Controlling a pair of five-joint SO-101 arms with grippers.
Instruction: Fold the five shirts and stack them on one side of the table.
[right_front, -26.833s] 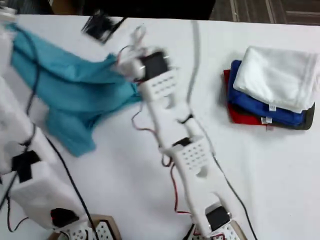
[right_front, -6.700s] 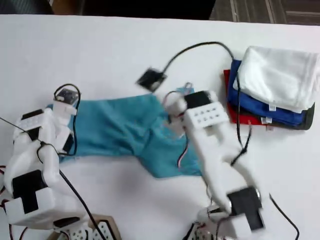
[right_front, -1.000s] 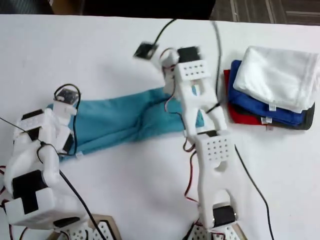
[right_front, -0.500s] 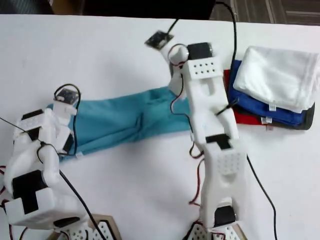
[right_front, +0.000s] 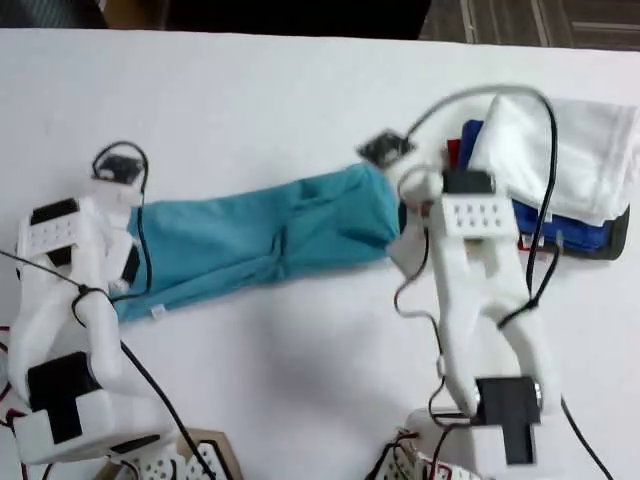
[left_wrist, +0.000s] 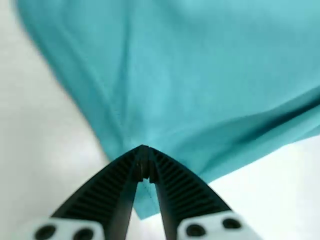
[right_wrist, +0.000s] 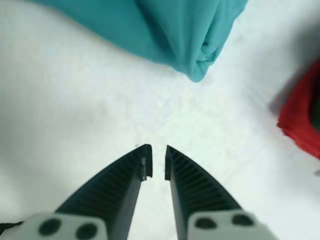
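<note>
Since the left gripper (left_wrist: 144, 167) has its jaws shut but empty over one end of the teal shirt (right_front: 265, 235), I don't read it as an anchor; the long folded strip lies flat by itself across the middle of the table (right_front: 250, 90). My right gripper (right_wrist: 155, 162) hangs over bare tabletop just beside the shirt's other end, jaws barely parted and holding nothing. It is likely placed to take that end for the next fold. The stack (right_front: 560, 160) of folded shirts, white on top, sits at the right side. Its red shirt (right_wrist: 300, 120) is close, so there is a snag risk.
</note>
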